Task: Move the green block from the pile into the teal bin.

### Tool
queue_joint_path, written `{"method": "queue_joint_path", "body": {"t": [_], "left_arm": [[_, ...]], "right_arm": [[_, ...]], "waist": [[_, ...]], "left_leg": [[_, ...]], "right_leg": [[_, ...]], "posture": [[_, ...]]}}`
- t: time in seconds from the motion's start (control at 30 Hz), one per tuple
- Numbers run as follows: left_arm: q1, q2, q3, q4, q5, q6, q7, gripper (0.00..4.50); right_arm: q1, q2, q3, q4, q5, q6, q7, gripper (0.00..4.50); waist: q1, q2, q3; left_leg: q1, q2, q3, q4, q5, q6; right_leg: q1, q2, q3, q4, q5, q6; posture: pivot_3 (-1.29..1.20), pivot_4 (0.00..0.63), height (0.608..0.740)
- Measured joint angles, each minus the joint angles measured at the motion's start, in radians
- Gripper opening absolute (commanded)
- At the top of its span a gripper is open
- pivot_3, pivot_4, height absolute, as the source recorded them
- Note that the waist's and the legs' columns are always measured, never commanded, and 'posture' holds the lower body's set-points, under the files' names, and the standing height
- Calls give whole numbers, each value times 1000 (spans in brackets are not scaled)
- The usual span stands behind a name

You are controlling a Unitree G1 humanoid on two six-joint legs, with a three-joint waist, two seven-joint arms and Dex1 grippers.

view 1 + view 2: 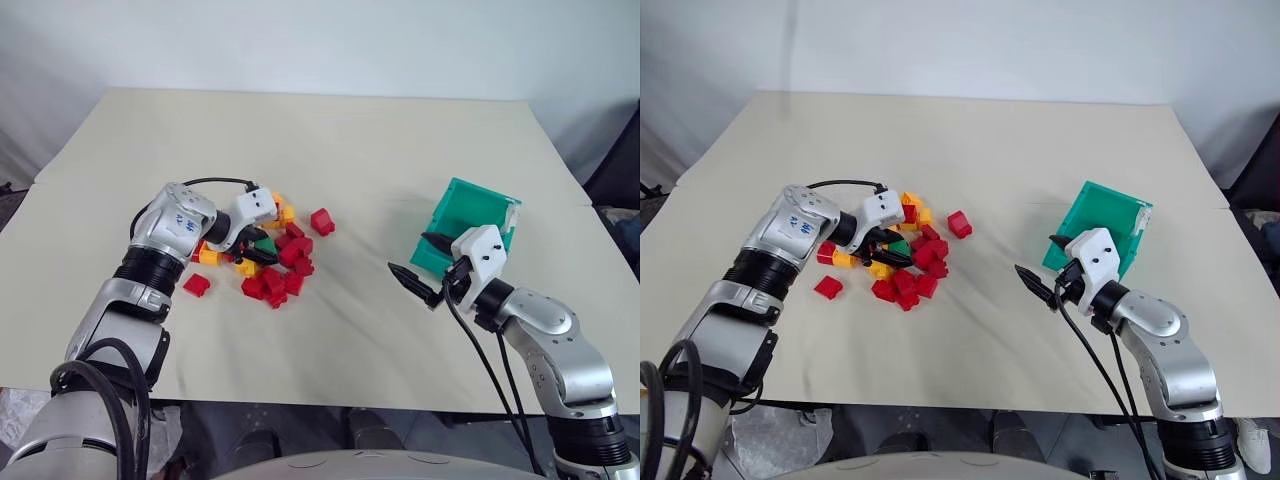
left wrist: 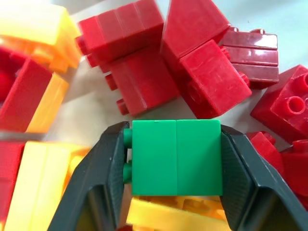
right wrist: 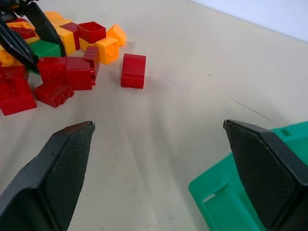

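So the green block [image 2: 176,157] is found right in the middle of the pile [image 1: 270,255], and it's sandwiched between the two black fingers [image 2: 98,183] of the left gripper [image 1: 258,247]. In the left wrist view a finger is pressed flat against each side of it, so the jaws are closed on the block, which is still sitting down among the bricks, with a yellow-orange brick [image 2: 168,214] just beside it and red bricks [image 2: 144,72] crowded around. The pile itself is spread on the left part of the cream table [image 1: 330,140], with one red brick [image 1: 321,221] lying a bit apart toward the middle and another red one [image 1: 196,285] off on the near-left side. Well over to the right, the teal bin [image 1: 465,222] is seen on the table. The right gripper [image 1: 426,268] is held just in front of the bin, jaws spread wide apart with nothing between them.
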Motion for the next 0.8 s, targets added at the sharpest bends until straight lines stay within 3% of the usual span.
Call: {"method": "queue_joint_path", "body": {"t": [0.17,0.33,0.47,0.7,0.8], "left_arm": [[3,10,153,-80,-177,14,-113,2143],[27,20,184,-245,-284,77,-184,2143],[56,-54,153,-326,-309,83,-174,2143],[80,-209,-7,-347,-248,-26,-123,2143],[83,-255,-64,-274,-192,-103,-89,3152]], "right_arm": [[2,-11,-5,-1,1,0,2,4500],[7,-30,-15,-1,3,0,14,4500],[4,-56,-48,3,9,0,33,4500],[23,-114,-100,4,15,6,53,4500],[55,-139,-137,-12,32,28,61,4500]], "waist": [[9,0,0],[24,0,0],[35,0,0],[46,0,0],[48,0,0]], "left_leg": [[-2,0,0,0,0,0],[-2,-1,0,0,-1,-1],[-2,-1,0,2,-1,-1],[-1,-2,0,2,-1,-1],[-1,-2,1,2,-1,-1]], "right_leg": [[-1,-1,-1,-1,0,0],[0,-2,0,-3,0,0],[1,-2,-1,-3,0,0],[1,-1,1,-4,0,1],[1,-1,1,-4,0,1]], "posture": [[0,150,740],[0,150,740],[0,150,740],[0,150,740],[0,150,740]]}}
